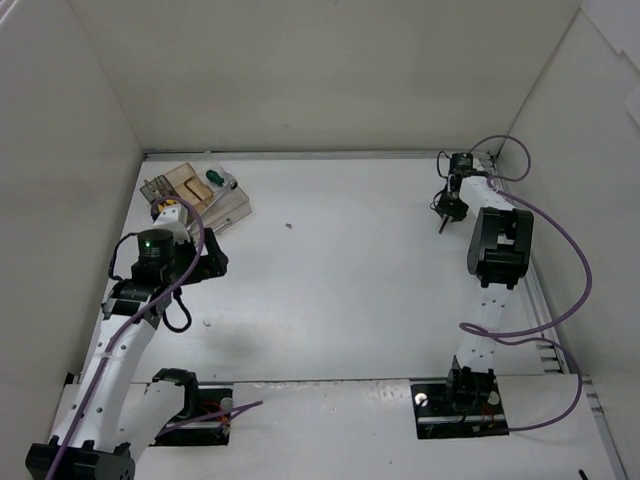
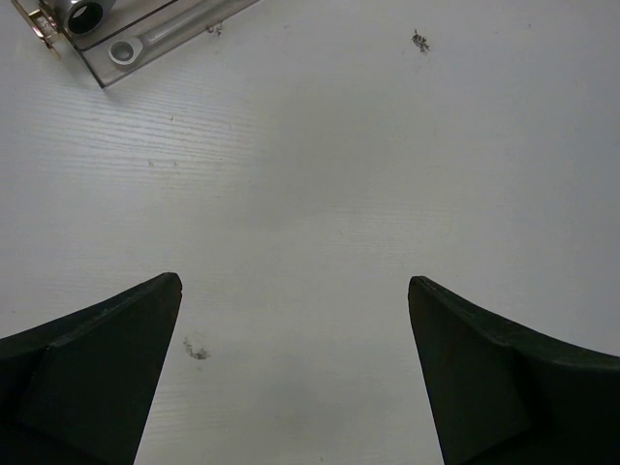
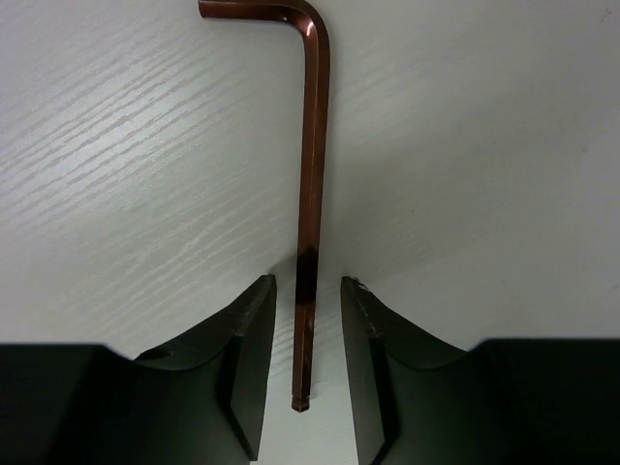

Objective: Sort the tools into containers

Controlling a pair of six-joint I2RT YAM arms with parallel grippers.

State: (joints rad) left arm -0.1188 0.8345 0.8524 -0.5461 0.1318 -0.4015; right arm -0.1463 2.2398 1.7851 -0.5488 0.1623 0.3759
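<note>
The hex key (image 3: 312, 145) lies flat on the counter (image 1: 330, 280), well apart from the organiser tray (image 1: 235, 205), far off to the tray's right and about as close to the back wall as the tray is. In the right wrist view its long shaft runs straight between the fingers, with the short leg bent off to one side at the far end. The right end effector (image 3: 308, 286) stands narrow about that shaft, and a sliver of counter shows on either side, so the key does not look gripped yet.

The tray holds a green-handled screwdriver (image 1: 213, 178), and a silver wrench (image 2: 124, 50) shows through its clear wall. The left end effector (image 2: 295, 286) hangs just beside the tray on its near side, jaws wide and holding nothing, over bare counter.

The step in hand appears to be the pickup of the hex key. The next move likely calls for pinching the thin shaft squarely, lifting without letting it swivel, then carrying it across to the tray.
</note>
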